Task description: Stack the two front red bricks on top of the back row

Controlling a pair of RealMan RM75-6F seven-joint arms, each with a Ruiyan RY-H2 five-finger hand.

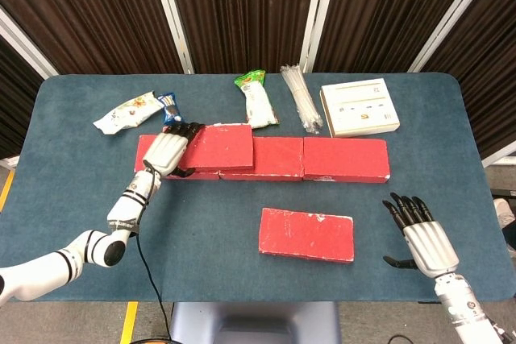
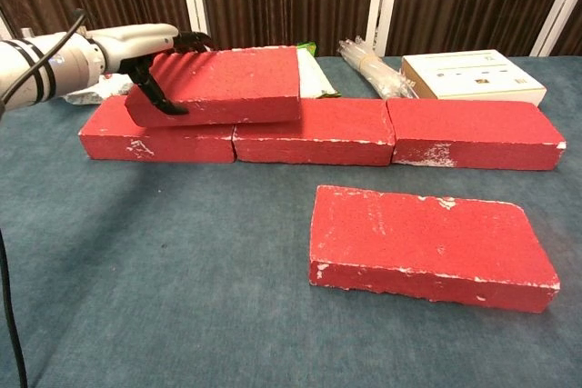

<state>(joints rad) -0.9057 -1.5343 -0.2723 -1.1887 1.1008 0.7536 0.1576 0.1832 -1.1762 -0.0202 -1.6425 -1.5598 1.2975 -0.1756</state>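
Note:
My left hand (image 1: 169, 151) (image 2: 153, 54) grips the left end of a red brick (image 1: 219, 146) (image 2: 224, 85). That brick hangs over the seam between the left (image 2: 150, 140) and middle (image 2: 316, 131) bricks of the back row; whether it rests on them I cannot tell. The back row's right brick (image 1: 347, 159) (image 2: 473, 134) is bare on top. The other front red brick (image 1: 306, 234) (image 2: 427, 244) lies flat nearer the table's front. My right hand (image 1: 425, 238) hovers to the right of it with fingers spread, holding nothing.
Behind the row lie a white snack packet (image 1: 123, 112), a small blue packet (image 1: 170, 107), a green-topped packet (image 1: 256, 102), a bundle of clear straws (image 1: 301, 98) and a white box (image 1: 359, 107). The blue table (image 1: 72, 199) stretches well in front of the left hand.

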